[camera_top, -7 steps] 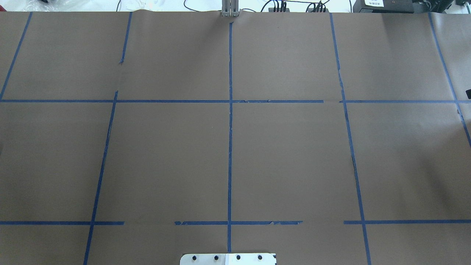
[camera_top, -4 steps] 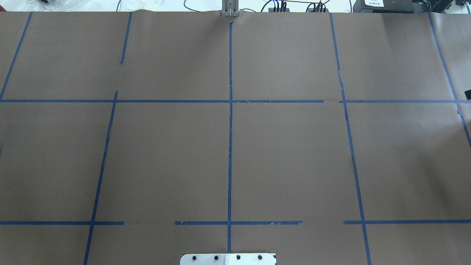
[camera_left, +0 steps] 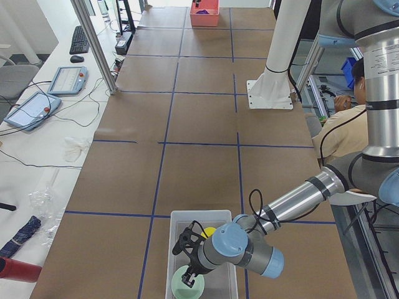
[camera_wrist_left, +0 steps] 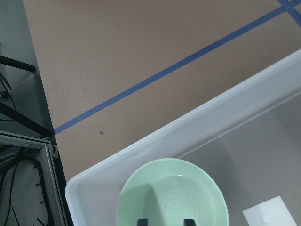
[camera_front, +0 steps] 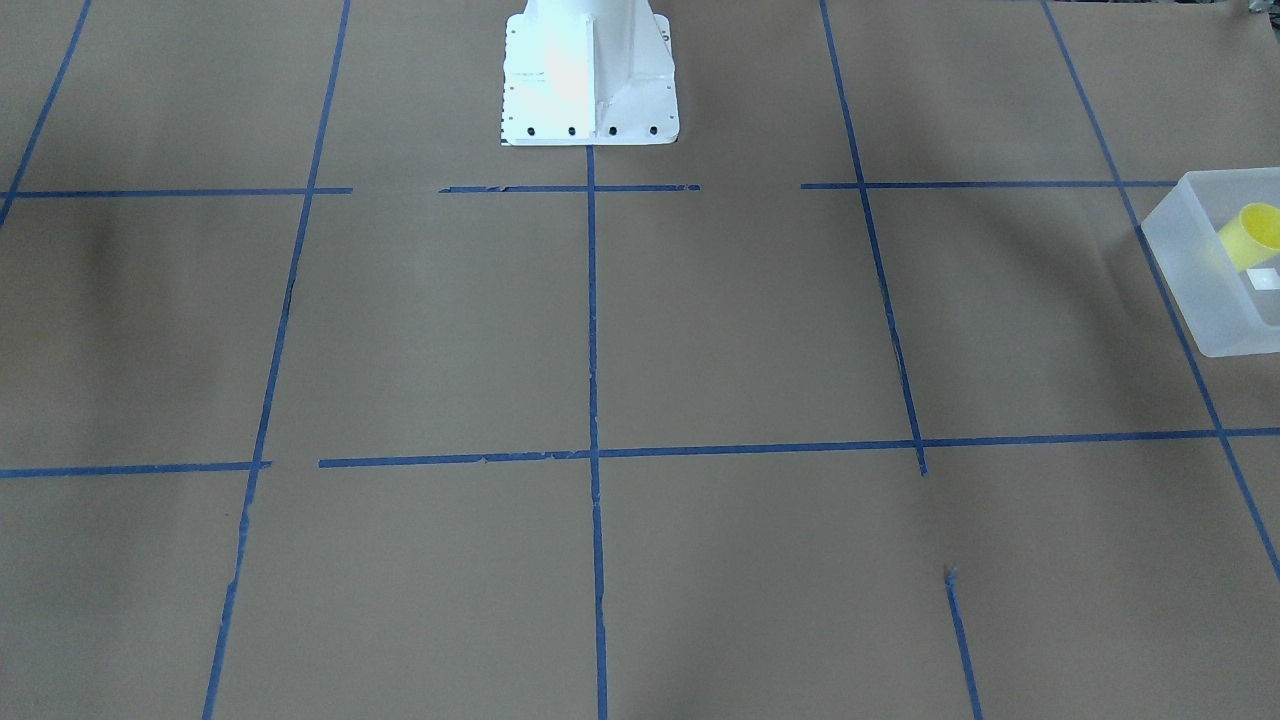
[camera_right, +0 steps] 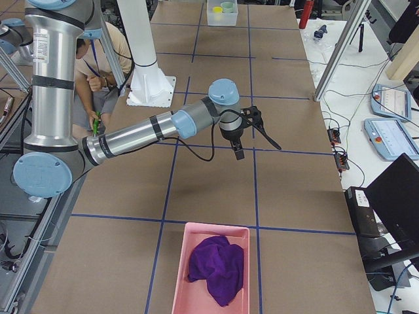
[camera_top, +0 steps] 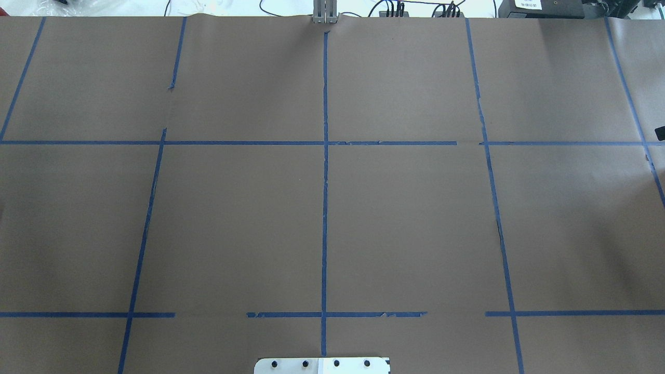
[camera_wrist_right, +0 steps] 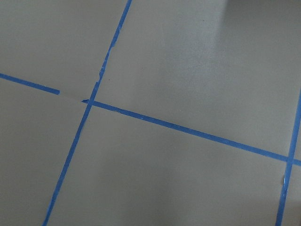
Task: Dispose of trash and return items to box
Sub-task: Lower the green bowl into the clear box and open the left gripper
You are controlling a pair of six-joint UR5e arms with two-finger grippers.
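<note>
Small yellow plastic cup [camera_front: 1250, 232] and round green bowl [camera_wrist_left: 174, 188] sit in the frosted plastic box [camera_front: 1190, 290]. Left jaws are spread; right jaws, wide open.

Brown paper [camera_top: 234, 223] covers the whole table, cut into big rectangles by blue tape lines [camera_top: 324, 208], torn in places. Along the far side bench sit a black keyboard [camera_left: 79, 39], a mouse [camera_left: 76, 58] and two tablet-like handsets [camera_left: 68, 80] with trailing cables. A slanted metal post [camera_left: 95, 43] rises beside them. A person in a tan shirt [camera_left: 346, 128] sits behind the table. A black monitor [camera_right: 399, 196] stands at the keyboard's end of the bench.
</note>
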